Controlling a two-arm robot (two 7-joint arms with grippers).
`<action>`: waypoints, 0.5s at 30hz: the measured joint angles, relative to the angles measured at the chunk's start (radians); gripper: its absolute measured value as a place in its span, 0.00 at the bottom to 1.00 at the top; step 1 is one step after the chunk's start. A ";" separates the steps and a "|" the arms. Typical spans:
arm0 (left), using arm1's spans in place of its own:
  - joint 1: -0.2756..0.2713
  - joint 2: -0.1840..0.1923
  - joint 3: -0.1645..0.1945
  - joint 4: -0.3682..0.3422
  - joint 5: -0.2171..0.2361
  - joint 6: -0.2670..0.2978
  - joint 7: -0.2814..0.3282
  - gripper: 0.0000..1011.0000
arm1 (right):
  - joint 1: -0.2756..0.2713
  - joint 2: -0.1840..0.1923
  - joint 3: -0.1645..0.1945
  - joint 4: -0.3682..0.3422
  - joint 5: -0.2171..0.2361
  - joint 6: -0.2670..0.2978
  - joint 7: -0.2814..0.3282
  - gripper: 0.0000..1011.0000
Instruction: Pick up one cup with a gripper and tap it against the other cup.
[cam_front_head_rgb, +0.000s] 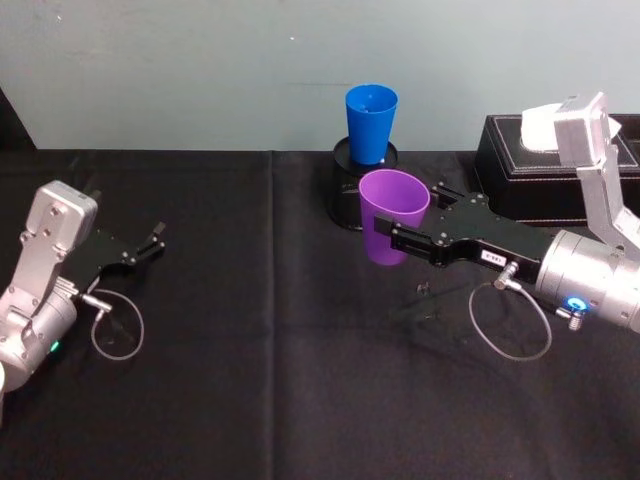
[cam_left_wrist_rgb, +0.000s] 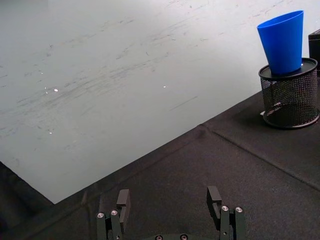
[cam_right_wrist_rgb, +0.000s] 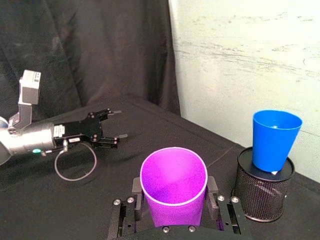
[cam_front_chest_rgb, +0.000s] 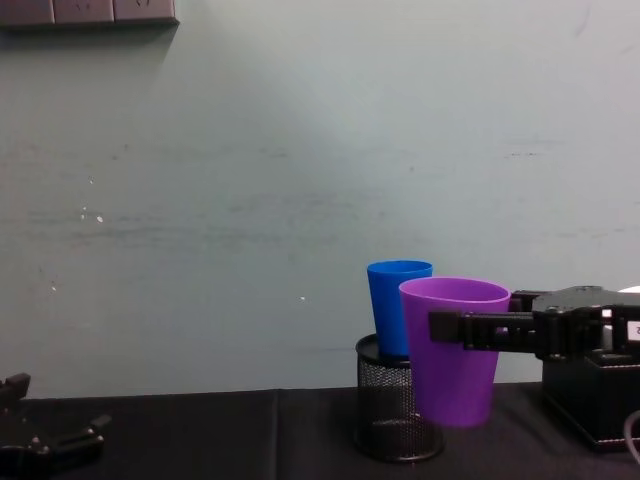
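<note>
Head view, right end effector (cam_front_head_rgb: 412, 216) pinching purple cup (cam_front_head_rgb: 388, 228) near blue cup (cam_front_head_rgb: 371, 125), left end effector (cam_front_head_rgb: 155, 241) spread

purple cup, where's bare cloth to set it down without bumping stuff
Widest bare black cloth lies between the idle left gripper and the right gripper holding the purple cup, running to the near edge. Crowded at the back right: the blue cup on the upturned mesh holder, beside the black box.
</note>
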 joint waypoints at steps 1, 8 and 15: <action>0.000 0.000 0.000 0.000 0.000 0.000 0.000 0.99 | 0.000 0.000 0.000 0.000 0.000 0.000 0.000 0.73; 0.000 0.000 0.000 0.000 0.000 0.000 0.000 0.99 | -0.001 -0.001 0.001 0.001 0.000 0.000 0.001 0.73; 0.000 0.000 0.000 0.000 0.000 0.000 0.000 0.99 | -0.001 -0.001 0.001 0.001 -0.001 -0.001 0.002 0.73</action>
